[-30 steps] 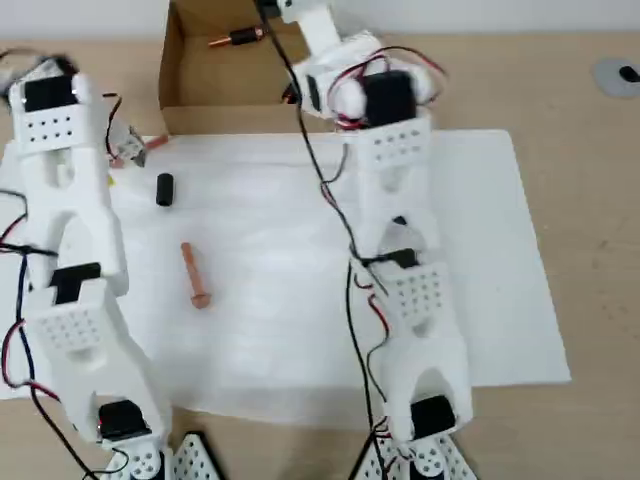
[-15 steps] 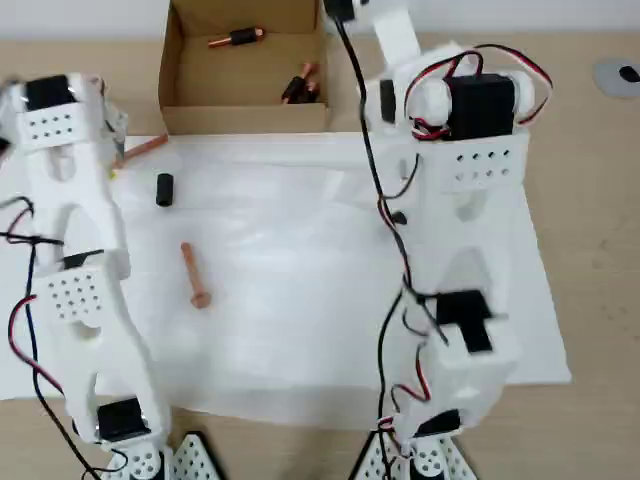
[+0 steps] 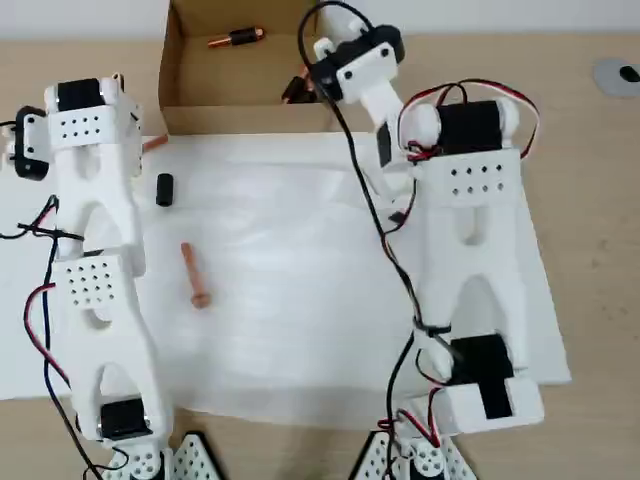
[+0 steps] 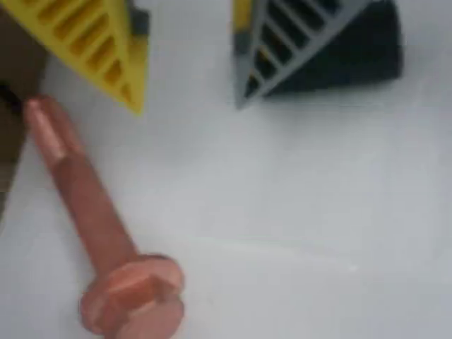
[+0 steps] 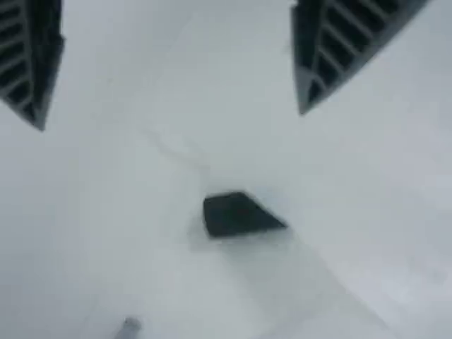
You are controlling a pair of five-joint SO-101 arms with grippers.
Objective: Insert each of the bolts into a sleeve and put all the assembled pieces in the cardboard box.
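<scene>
My left gripper (image 4: 187,104) hangs open over the white mat, its yellow and grey fingers apart. A copper bolt (image 4: 92,212) lies just beside the yellow finger, and a black sleeve (image 4: 367,49) sits behind the grey one. From above, that bolt (image 3: 153,145) pokes out by the left arm near the box corner, with the sleeve (image 3: 165,189) a little nearer. A second bolt (image 3: 195,275) lies loose mid-mat. My right gripper (image 5: 169,116) is open above another black sleeve (image 5: 240,214). The cardboard box (image 3: 240,118) holds assembled pieces (image 3: 235,38).
The white mat (image 3: 300,320) covers most of the table, with bare wood around it. The box's brown wall (image 4: 10,141) stands close to the left gripper. Red and black cables (image 3: 375,220) trail along the right arm over the mat.
The right arm has drawn back from over the box and now points down at the mat's right part. The left arm has shifted slightly towards the bolt beside the box.
</scene>
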